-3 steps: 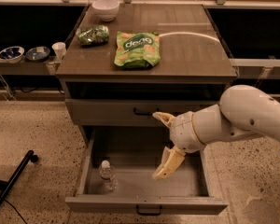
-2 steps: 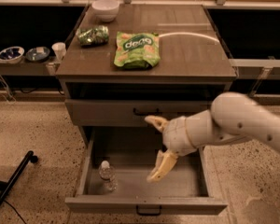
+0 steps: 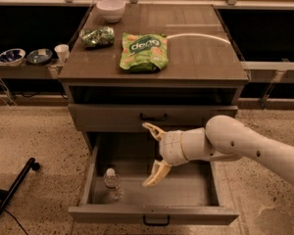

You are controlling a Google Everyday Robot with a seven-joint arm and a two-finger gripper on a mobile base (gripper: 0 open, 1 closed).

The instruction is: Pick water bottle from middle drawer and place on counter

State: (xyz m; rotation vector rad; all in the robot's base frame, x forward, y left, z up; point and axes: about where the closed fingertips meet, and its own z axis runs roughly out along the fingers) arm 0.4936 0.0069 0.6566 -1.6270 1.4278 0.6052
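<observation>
1. Gripper (image 3: 153, 153) hangs over the middle of the open middle drawer (image 3: 152, 214), at the end of the white arm that enters from the right side of the view.
2. Its two pale fingers (image 3: 155, 175) are spread wide apart. One points up toward the shallower drawer front (image 3: 112, 117) above, and the other points down toward the drawer floor. Nothing is between them.
3. The water bottle (image 3: 112, 182) stands upright in the front corner of the drawer on the view's left side. It is close to the left wall and near the front panel. The white cap is on top, so its long axis is vertical.
4. Deciding relation: the bottle lies toward the view's left of the gripper, a little lower and nearer to the front panel. The two are near each other but clearly apart.
5. By my judgement the step in hand is the approach, and the grasp is not yet done. The fingers seem to open up-and-down. An upright bottle asks for one finger on each side, so the wrist probably must turn while it travels leftward.
6. Risk: the left wall leaves little room for the outer finger, and a light bottle may tip if it is pushed.
7. The counter (image 3: 196, 58) carries a green snack bag (image 3: 143, 51), a small dark bag (image 3: 97, 36) and a white bowl (image 3: 110, 9). The part near its pale streak looks suitable for placing the bottle.
</observation>
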